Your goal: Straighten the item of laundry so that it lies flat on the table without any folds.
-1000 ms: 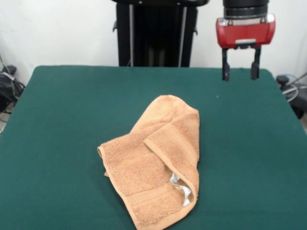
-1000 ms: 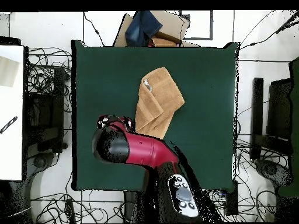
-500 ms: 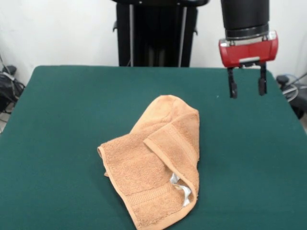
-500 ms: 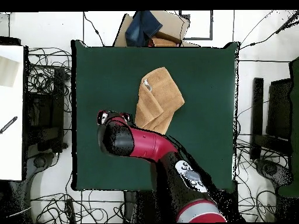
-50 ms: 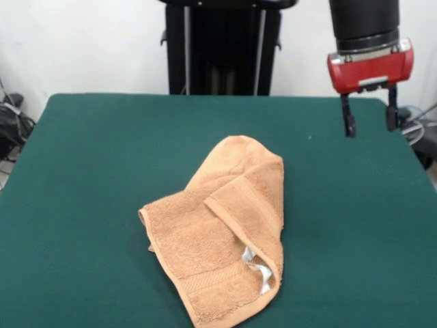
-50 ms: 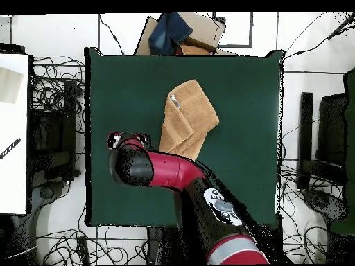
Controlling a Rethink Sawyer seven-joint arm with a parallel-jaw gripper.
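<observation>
Dark green felt covers the surface (image 5: 89, 171) you are working over, and white wall shows behind it. Your towel (image 5: 222, 232) lies near the middle of that surface in the front view, toward the near edge, crumpled rather than flat. One long flap is folded over the body of the towel, so a woven border band runs diagonally across its top, and a second band shows along the towel's lower end. At the towel's lower right, tucked under the folded flap, you can see a small white label (image 5: 258, 270); it is creased and any print on it cannot be read. No other writing or brand mark can be made out on the towel.

From overhead the towel (image 6: 186, 119) sits as an elongated bundle, with the label (image 6: 175, 102) near its upper left corner.

Your pincer (image 5: 369, 117) hangs up and to the right of the towel in the front view, well apart from it and clear of the felt. Its two dark fingers (image 5: 349, 119) point down at a slant beneath a red housing, spread wide with nothing between them. Overhead, the red and black arm (image 6: 166, 172) lies just below the towel's lower end, and a patterned plate on the arm carries marks too small to read.

Beyond the surface's far edge from the towel in the overhead view sits a cardboard box (image 6: 201, 33) with dark blue cloth (image 6: 170, 31) on it, and cables (image 6: 52, 90) trail over the floor at the sides.
</observation>
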